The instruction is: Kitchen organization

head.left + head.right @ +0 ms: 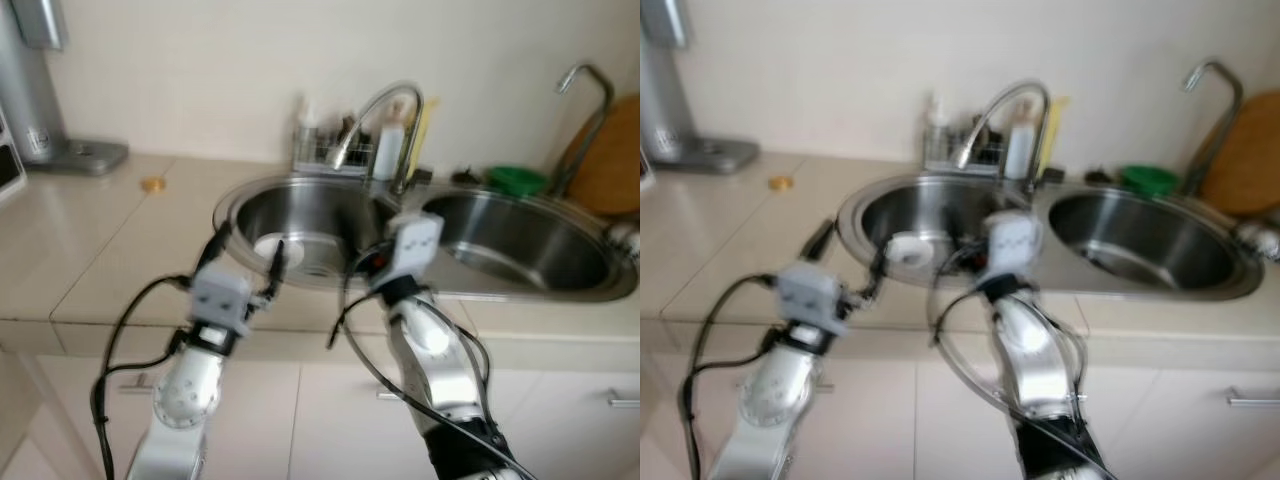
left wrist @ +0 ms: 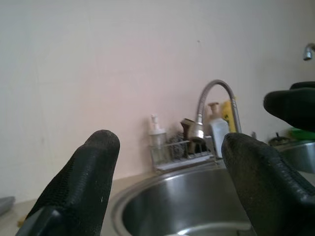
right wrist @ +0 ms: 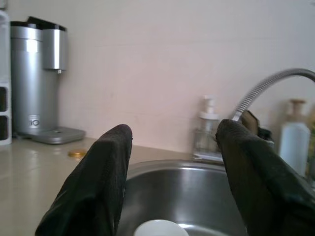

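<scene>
Jaws of both grippers stand wide and empty at the middle of the frame: left gripper [image 1: 248, 262], right gripper [image 3: 172, 162] (both over the sink [image 1: 232, 205] rim). White cup [image 1: 271, 247] lies inside; I would lower slowly, centred around it.

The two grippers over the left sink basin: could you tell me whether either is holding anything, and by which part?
Nothing is held: left gripper and right gripper are both open and empty.

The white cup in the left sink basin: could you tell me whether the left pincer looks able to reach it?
Probably yes: the left pincer, open, hovers at the basin's near rim, and the white cup sits just beyond with nothing between.
</scene>
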Robot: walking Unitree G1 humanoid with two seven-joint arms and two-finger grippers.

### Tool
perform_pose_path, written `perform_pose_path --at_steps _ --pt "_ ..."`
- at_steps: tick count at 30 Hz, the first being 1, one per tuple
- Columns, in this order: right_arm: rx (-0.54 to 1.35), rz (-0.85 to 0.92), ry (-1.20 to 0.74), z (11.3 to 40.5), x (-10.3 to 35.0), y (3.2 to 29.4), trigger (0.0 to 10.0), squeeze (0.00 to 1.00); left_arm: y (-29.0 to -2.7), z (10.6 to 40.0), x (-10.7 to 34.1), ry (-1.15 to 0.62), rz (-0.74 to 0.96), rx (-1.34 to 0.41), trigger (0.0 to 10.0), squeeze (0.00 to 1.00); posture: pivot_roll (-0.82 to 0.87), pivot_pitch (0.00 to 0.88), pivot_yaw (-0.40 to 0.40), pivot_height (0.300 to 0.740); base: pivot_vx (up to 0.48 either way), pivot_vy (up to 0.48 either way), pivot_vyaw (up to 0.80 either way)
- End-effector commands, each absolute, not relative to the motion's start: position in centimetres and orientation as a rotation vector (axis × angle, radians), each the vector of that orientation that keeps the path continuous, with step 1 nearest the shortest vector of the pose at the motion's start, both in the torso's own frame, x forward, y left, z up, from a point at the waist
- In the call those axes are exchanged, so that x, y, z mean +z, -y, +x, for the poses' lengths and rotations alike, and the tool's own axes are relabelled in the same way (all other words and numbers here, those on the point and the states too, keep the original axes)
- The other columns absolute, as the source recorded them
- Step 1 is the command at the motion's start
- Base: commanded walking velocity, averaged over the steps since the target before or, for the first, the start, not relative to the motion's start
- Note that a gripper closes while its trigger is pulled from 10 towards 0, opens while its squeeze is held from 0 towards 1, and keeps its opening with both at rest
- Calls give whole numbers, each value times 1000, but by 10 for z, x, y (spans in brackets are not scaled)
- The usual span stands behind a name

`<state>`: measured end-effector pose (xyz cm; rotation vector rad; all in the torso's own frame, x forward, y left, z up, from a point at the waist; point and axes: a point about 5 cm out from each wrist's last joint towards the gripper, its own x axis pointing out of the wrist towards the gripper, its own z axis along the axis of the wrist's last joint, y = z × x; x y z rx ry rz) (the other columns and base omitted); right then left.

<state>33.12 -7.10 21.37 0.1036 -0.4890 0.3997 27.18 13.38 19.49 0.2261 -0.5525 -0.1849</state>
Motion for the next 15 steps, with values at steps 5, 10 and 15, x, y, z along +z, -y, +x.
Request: perform_pose_path --at_steps 5,10,15 --pt "266 57 515 329 214 96 10000 0 -121 271 199 589 217 -222 10000 0 83 0 -77 740 0 0 -800" --pt "181 36 543 323 215 104 10000 0 -119 272 198 579 240 -234 10000 0 75 0 -72 740 0 -183 -800" --pt "97 22 566 320 215 114 10000 0 -116 272 198 587 240 -246 10000 0 68 0 -68 740 0 -461 -800"
